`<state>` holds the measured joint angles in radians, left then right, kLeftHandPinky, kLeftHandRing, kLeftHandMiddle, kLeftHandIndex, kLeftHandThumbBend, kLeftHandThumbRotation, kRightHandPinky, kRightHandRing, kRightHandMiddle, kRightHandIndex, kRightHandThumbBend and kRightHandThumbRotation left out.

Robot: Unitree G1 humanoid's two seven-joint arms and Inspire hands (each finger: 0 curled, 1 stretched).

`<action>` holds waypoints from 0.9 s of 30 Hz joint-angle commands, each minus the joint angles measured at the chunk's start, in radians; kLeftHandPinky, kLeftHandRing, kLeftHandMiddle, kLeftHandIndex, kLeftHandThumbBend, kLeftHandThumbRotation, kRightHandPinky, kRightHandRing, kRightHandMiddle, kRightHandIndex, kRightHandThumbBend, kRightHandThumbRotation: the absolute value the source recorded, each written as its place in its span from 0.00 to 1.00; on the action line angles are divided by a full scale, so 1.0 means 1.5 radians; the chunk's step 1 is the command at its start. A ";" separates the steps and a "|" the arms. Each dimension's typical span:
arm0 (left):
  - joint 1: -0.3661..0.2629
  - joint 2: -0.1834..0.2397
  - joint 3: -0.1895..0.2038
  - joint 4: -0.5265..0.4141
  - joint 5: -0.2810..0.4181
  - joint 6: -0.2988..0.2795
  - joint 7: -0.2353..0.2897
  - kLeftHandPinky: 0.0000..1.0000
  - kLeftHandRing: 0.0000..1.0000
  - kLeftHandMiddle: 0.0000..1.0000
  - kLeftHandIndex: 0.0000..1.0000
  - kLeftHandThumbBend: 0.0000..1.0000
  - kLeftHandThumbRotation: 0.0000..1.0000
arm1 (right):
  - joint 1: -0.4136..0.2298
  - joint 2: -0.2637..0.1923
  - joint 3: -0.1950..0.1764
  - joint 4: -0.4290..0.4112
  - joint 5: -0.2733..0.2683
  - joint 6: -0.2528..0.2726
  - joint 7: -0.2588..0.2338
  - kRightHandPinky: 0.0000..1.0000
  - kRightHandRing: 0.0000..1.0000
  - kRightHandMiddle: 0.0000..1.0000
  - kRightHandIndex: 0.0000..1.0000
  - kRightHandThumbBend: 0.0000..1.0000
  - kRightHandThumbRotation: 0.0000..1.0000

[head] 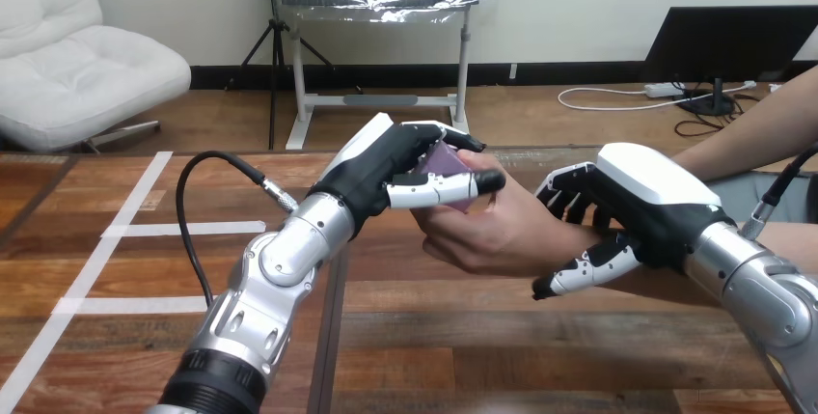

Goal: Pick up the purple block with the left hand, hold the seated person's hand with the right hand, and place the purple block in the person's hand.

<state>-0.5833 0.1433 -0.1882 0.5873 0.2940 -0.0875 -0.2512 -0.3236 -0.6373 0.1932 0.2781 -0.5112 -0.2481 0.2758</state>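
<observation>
The left robot hand (381, 175) is raised above the wooden surface (434, 337), its silver forearm coming in from the lower left. It is grasping the purple block (446, 159). The fingers (446, 133) curl over the block's top and the thumb (434, 189) presses across its near face, so only parts of the purple show between them.

Just under and to the right of this robot hand lies the person's hand (482, 235), reaching in from the right with its fingers loosely cupped towards the block. The block sits right at the person's fingertips, above the palm. It touches them just below the robot hand's thumb.

The right robot hand (641, 202) is open at the person's wrist (571, 238), not gripping it. Its fingers (569, 187) curve over the top of the wrist and its thumb (584, 274) stands apart below it, with the white-shelled back of the hand facing up. The person's forearm runs on behind this robot hand towards the upper right.

The two robot hands are apart, with the person's hand between them. Strips of white tape (183, 229) lie on the surface to the left of the left robot hand, well clear of it.
</observation>
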 commanded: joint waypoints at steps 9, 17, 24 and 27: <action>-0.008 0.015 0.004 -0.022 0.000 -0.025 0.026 0.66 0.71 0.71 0.71 0.87 0.97 | 0.009 0.004 0.013 0.027 0.000 -0.009 0.006 0.57 0.69 0.70 0.71 0.84 0.50; -0.002 0.018 0.007 -0.020 -0.005 -0.032 0.031 0.67 0.70 0.70 0.71 0.89 0.99 | 0.010 0.003 0.012 0.030 0.002 -0.008 0.010 0.58 0.72 0.73 0.73 0.83 0.52; 0.010 0.021 0.010 -0.027 -0.006 -0.036 0.037 0.69 0.72 0.71 0.71 0.91 1.00 | 0.016 0.003 0.009 0.028 0.010 -0.008 0.017 0.62 0.76 0.77 0.77 0.83 0.55; 0.014 0.021 0.010 -0.034 -0.007 -0.033 0.038 0.70 0.73 0.73 0.72 0.90 1.00 | 0.018 0.004 0.007 0.029 0.015 -0.010 0.019 0.65 0.79 0.80 0.79 0.84 0.57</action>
<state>-0.5544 0.1566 -0.1871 0.5862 0.2925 -0.1183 -0.2121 -0.3198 -0.6375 0.1924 0.2900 -0.5074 -0.2573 0.2905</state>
